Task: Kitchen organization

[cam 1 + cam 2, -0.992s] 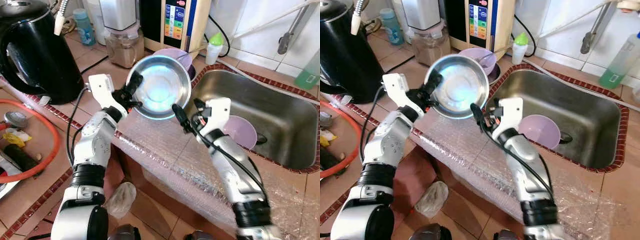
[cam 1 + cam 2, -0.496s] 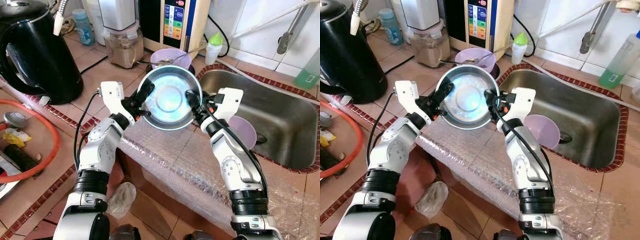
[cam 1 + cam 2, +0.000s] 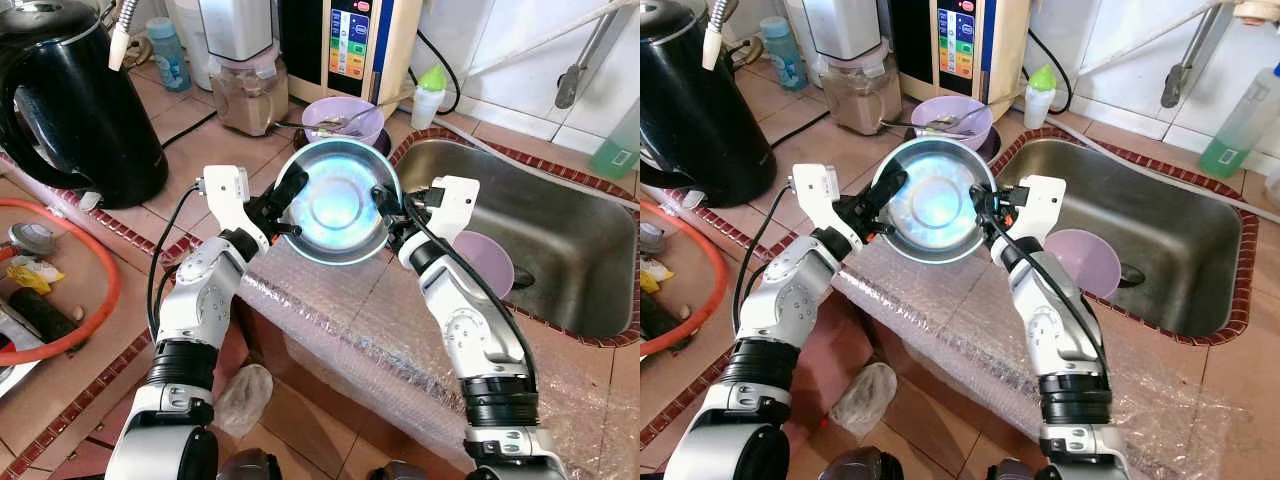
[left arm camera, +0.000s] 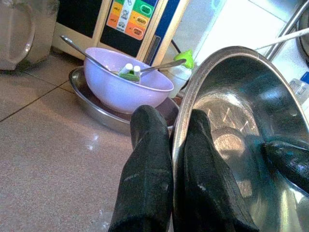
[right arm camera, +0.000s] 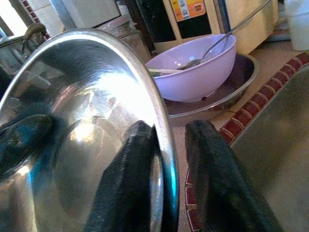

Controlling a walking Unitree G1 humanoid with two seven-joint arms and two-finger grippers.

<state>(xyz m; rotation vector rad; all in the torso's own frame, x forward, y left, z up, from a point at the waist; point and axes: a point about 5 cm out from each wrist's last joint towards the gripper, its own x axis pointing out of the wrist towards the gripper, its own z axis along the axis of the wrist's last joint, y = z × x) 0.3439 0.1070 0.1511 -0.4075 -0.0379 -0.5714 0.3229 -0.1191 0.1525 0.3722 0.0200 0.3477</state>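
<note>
A shiny steel bowl [image 3: 338, 202] is held tilted above the counter, its inside facing me, just left of the sink [image 3: 560, 215]. My left gripper [image 3: 288, 190] is shut on its left rim, one black finger inside and one outside [image 4: 145, 159]. On the opposite rim my right gripper [image 3: 385, 205] is open, one finger on either side, as the right wrist view shows at the bowl's edge [image 5: 164, 121]. Behind the steel bowl a purple bowl [image 3: 343, 117] with spoons sits on a steel plate [image 4: 91, 108].
A second purple bowl [image 3: 488, 262] lies in the sink. A black kettle [image 3: 70, 100], a blender jar [image 3: 245, 85], a water machine [image 3: 350, 40] and a green-capped bottle [image 3: 428, 95] stand along the back. Bubble wrap [image 3: 340, 320] covers the counter's front edge.
My right gripper moved only a little at the bowl's right rim. The bowl shifted a little right toward the sink; the left gripper kept its hold.
</note>
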